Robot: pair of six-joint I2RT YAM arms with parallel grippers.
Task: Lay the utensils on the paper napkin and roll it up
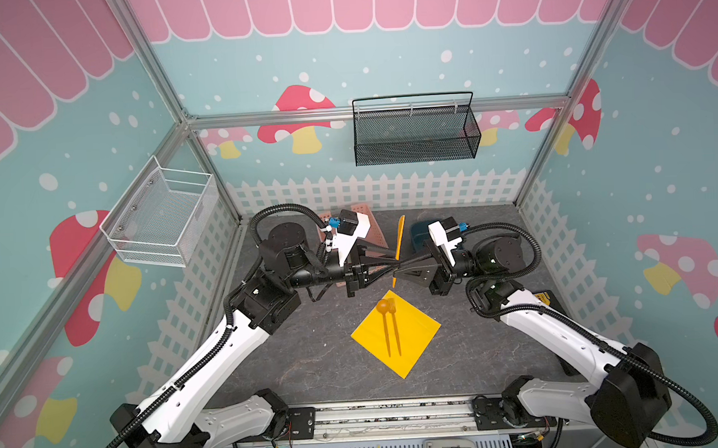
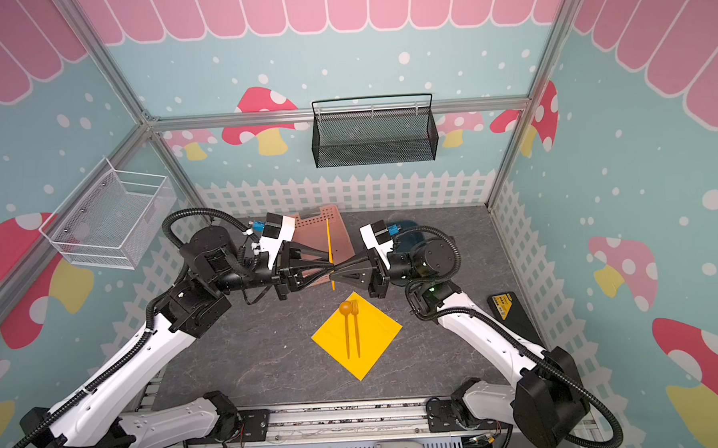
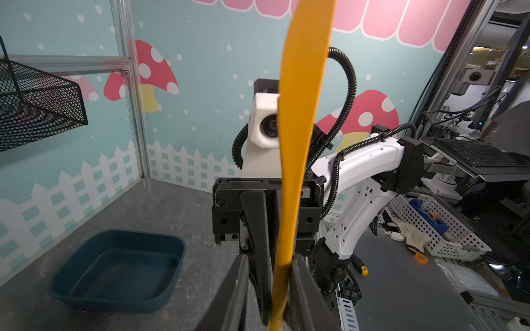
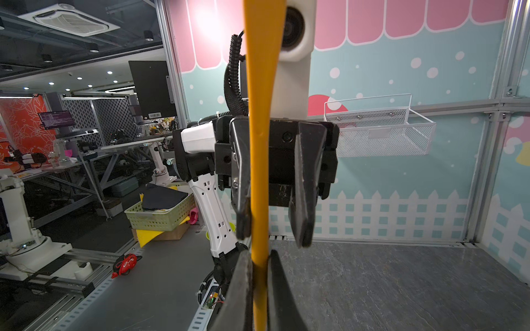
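The orange knife [image 1: 399, 240] [image 2: 329, 243] hangs upright in mid-air above the back of the table, between the two grippers. My right gripper [image 1: 403, 266] [image 4: 260, 255] is shut on the knife [image 4: 262, 86] at its lower part. My left gripper [image 1: 395, 262] [image 3: 270, 260] faces it. Its jaws straddle the knife [image 3: 301, 114]: one finger touches it and a gap shows at the other. The yellow paper napkin [image 1: 416, 335] [image 2: 374, 332] lies flat below, turned like a diamond. The spoon [image 1: 382, 306] and fork [image 1: 395, 327] lie side by side on it.
A pink perforated basket [image 1: 370, 228] and a dark teal tub [image 3: 120, 269] sit at the back of the table behind the grippers. A black mesh basket [image 1: 416, 135] hangs on the back wall and a white wire basket [image 1: 161, 213] on the left wall. A black-and-yellow object [image 2: 504, 306] lies at the table's right edge.
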